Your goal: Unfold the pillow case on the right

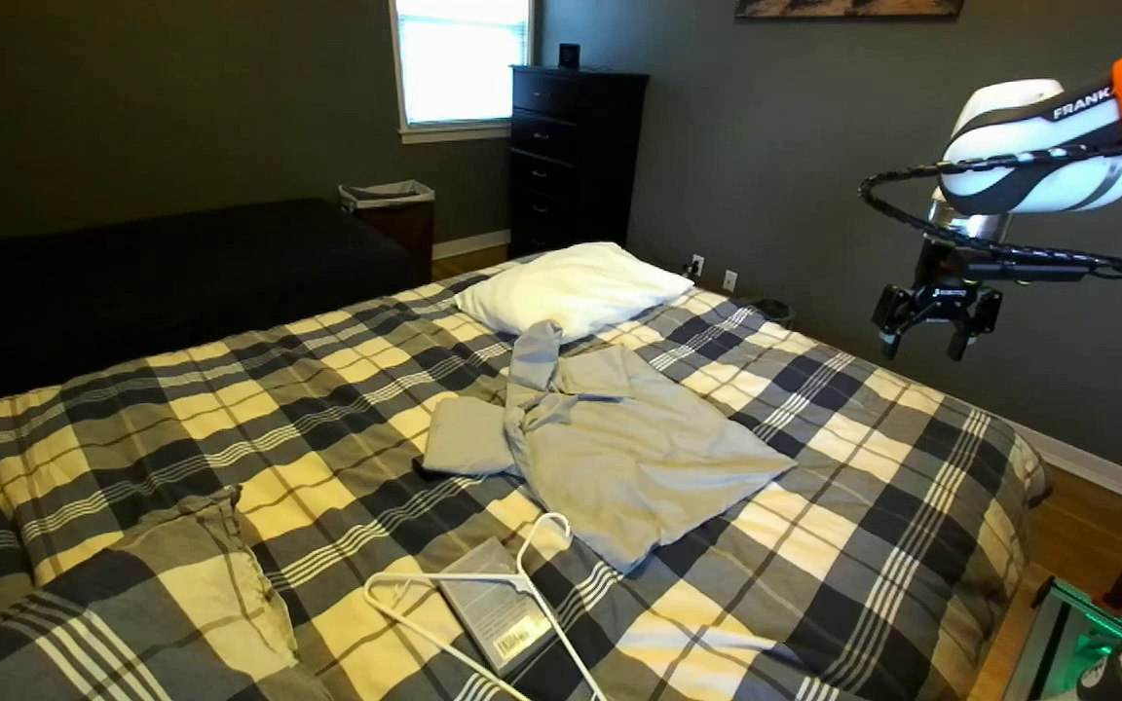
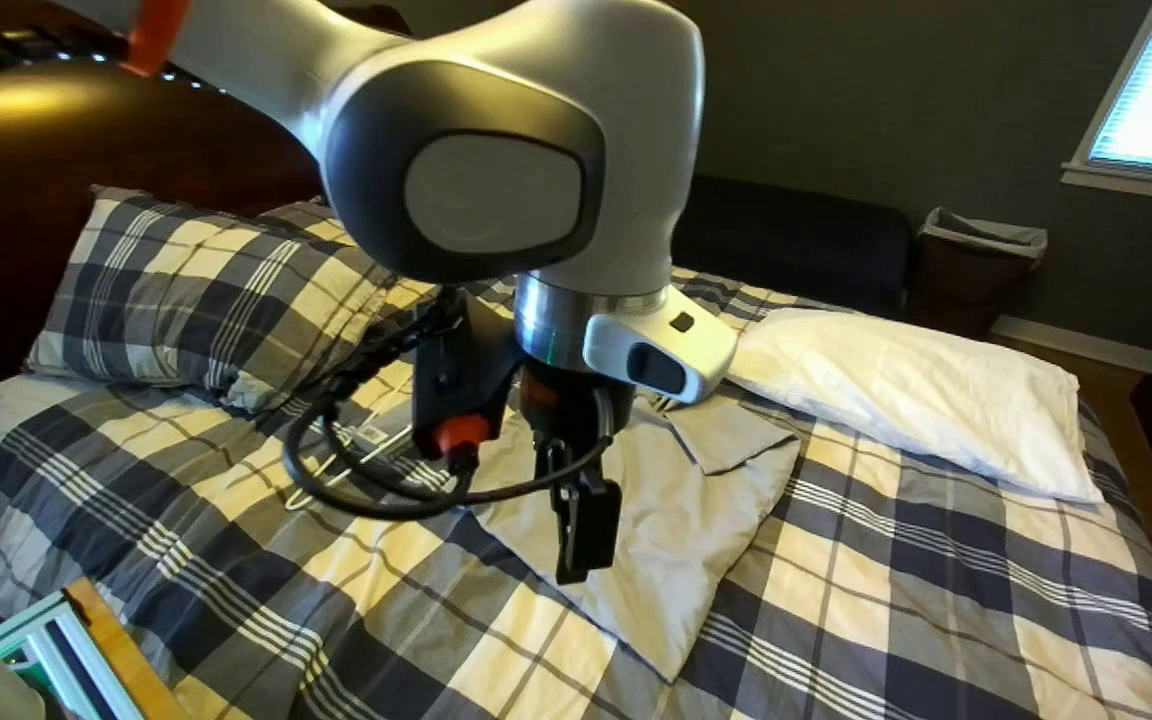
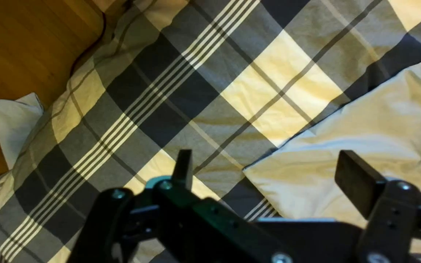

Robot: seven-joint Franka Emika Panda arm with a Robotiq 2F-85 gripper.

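Observation:
The pillow case, a light grey-beige sheet, lies rumpled on the plaid bed in both exterior views. Its left side is bunched, with a folded-over strip sticking up toward the white pillow. One corner of the pillow case points into the space between my fingers in the wrist view, lower down on the bed. My gripper hangs in the air above the bed's side, fingers spread wide and holding nothing. In an exterior view the arm and gripper cover part of the pillow case.
A small folded grey cloth touches the pillow case's bunched side. Behind them lies a plump white pillow. A white hanger rests over a flat box toward the front. Plaid pillows sit at the headboard.

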